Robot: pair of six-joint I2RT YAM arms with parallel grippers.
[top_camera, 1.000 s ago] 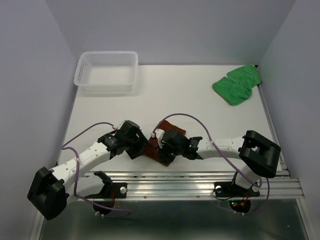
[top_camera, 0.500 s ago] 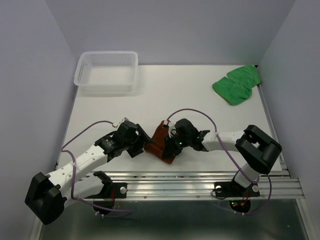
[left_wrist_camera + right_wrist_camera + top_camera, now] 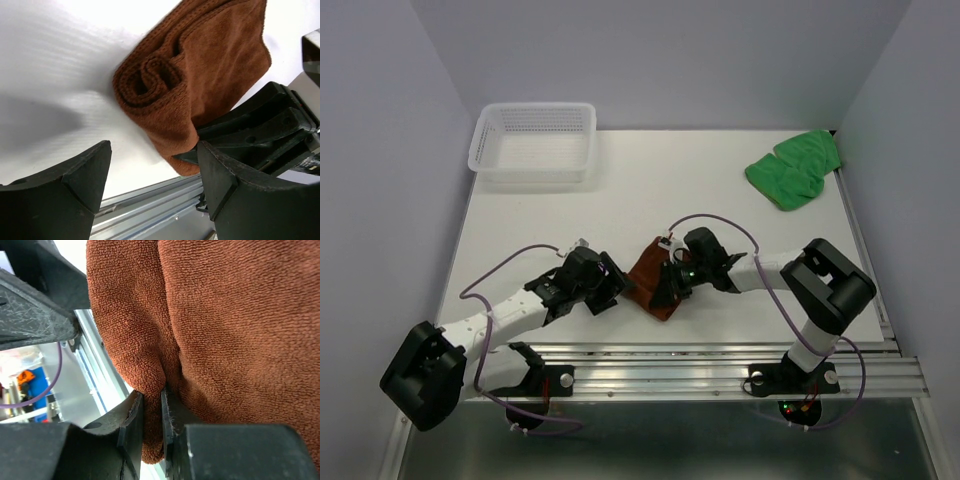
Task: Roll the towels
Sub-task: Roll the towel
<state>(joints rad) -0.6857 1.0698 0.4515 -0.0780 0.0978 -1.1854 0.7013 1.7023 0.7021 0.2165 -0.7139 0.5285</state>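
One brown towel (image 3: 644,277) lay partly rolled near the table's (image 3: 720,210) front edge. The right end effector (image 3: 150,405) was pinched narrow on a fold of it. The left end effector (image 3: 152,152) stood wide, with the rolled end just ahead of it.

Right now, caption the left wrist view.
Open left gripper faces the rolled end of the brown towel; right gripper pinches its edge.

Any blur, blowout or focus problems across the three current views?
Top external: even light, sharp, only a soft shadow by the basket. Left wrist: table blown out white and smeared, brown towel reasonably sharp. Right wrist: the towel's weave is crisp, lower-left background out of focus.
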